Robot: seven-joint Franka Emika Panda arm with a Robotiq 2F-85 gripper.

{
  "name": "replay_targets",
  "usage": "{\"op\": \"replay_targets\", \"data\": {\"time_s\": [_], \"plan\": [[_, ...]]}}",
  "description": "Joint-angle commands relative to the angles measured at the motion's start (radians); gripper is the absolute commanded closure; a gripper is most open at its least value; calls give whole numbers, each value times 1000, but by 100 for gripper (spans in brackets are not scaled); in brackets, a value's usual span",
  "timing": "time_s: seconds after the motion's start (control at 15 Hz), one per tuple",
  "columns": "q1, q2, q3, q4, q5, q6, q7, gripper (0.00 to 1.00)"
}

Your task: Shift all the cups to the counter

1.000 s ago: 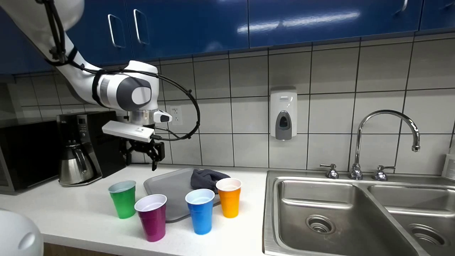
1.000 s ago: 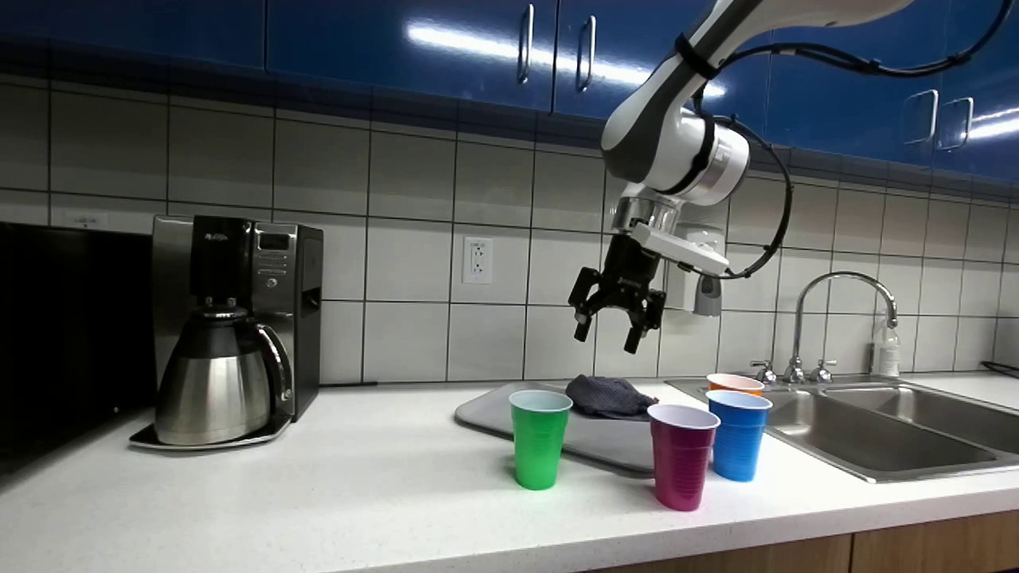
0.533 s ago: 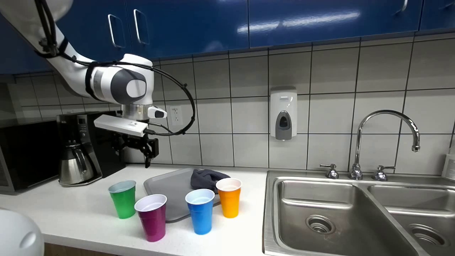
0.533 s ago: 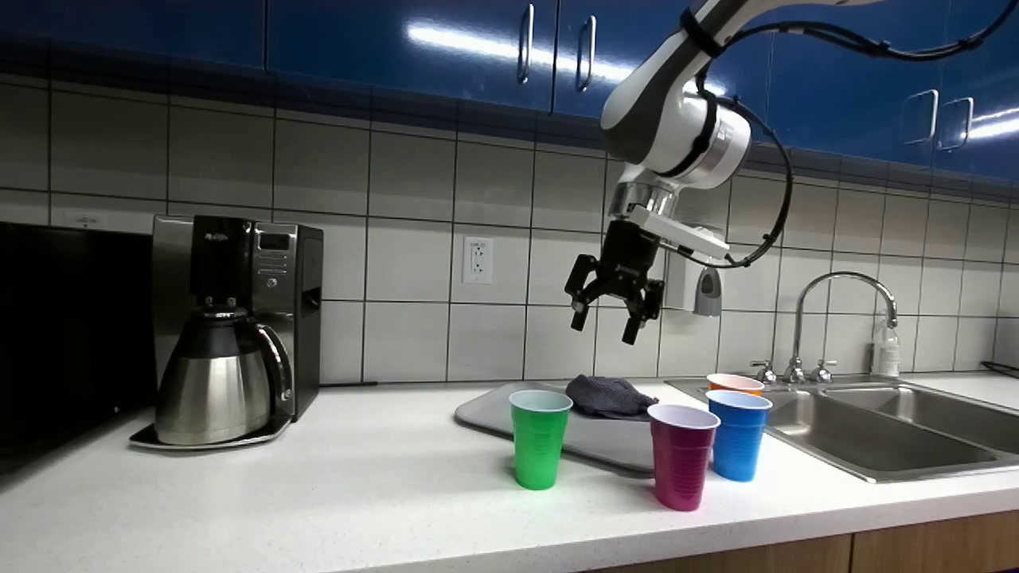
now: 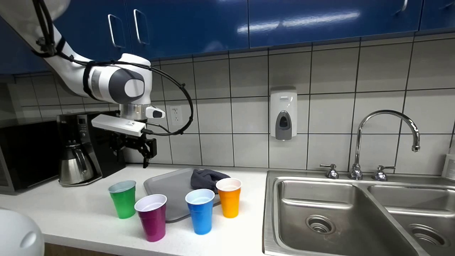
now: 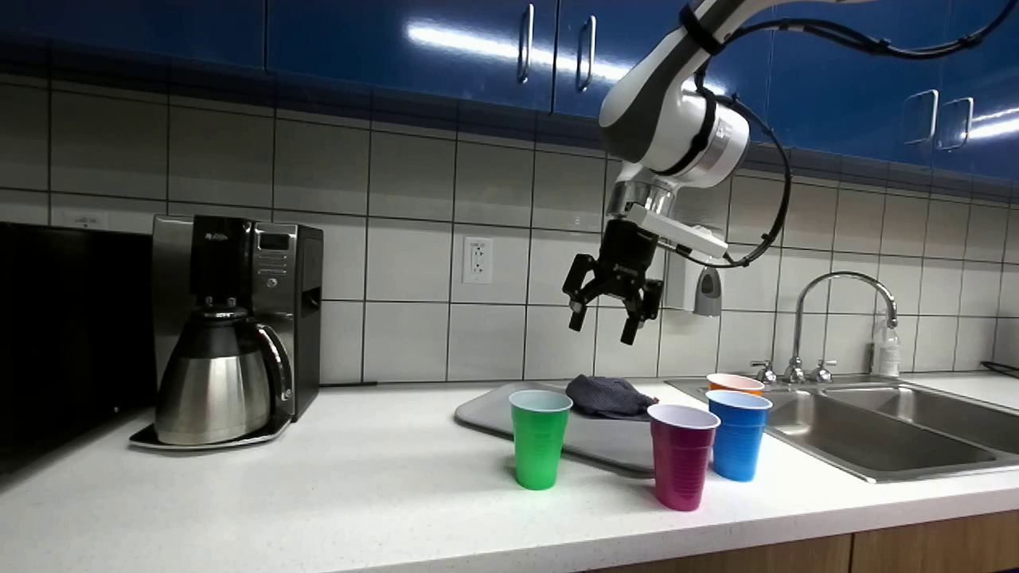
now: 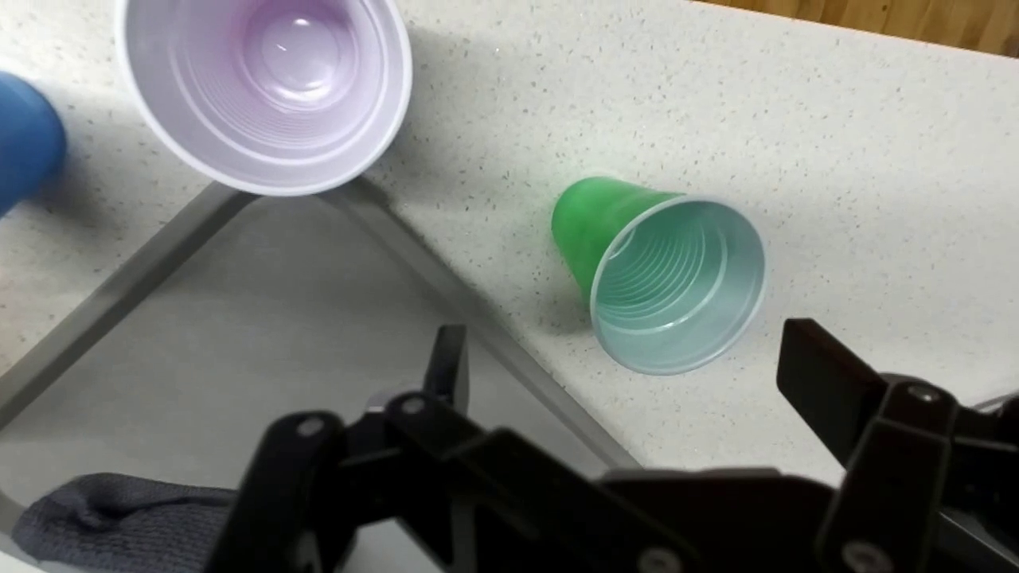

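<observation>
The green cup [image 5: 124,204], purple cup [image 5: 153,222], blue cup [image 5: 201,217] and orange cup [image 5: 229,202] stand upright on the off-white counter [image 5: 78,213], around the front of the grey tray. In an exterior view the orange cup [image 6: 734,384] is mostly hidden behind the blue cup [image 6: 737,442]. My gripper [image 6: 603,326] is open and empty, well above the tray. In the wrist view the green cup [image 7: 589,227] shows ahead of and between the spread fingers [image 7: 621,350], touching neither. The purple cup [image 7: 279,119] and part of the blue cup [image 7: 24,143] are also there.
The grey tray [image 5: 170,199] lies on the counter with a dark cloth [image 5: 207,180] on it. A coffee maker with a steel pot [image 6: 215,382] stands beside a black appliance [image 6: 72,342]. The double sink [image 5: 316,199] is at the other end. Blue cabinets [image 5: 192,21] hang above.
My arm and gripper have moved a little left and up in an exterior view, mostly in the earlier half second. The gripper has stayed open. The cups have not moved.
</observation>
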Motion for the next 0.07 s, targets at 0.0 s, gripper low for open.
{"op": "replay_targets", "data": {"time_s": [0.0], "plan": [[-6, 0, 6, 2, 0, -3, 0, 0]]}}
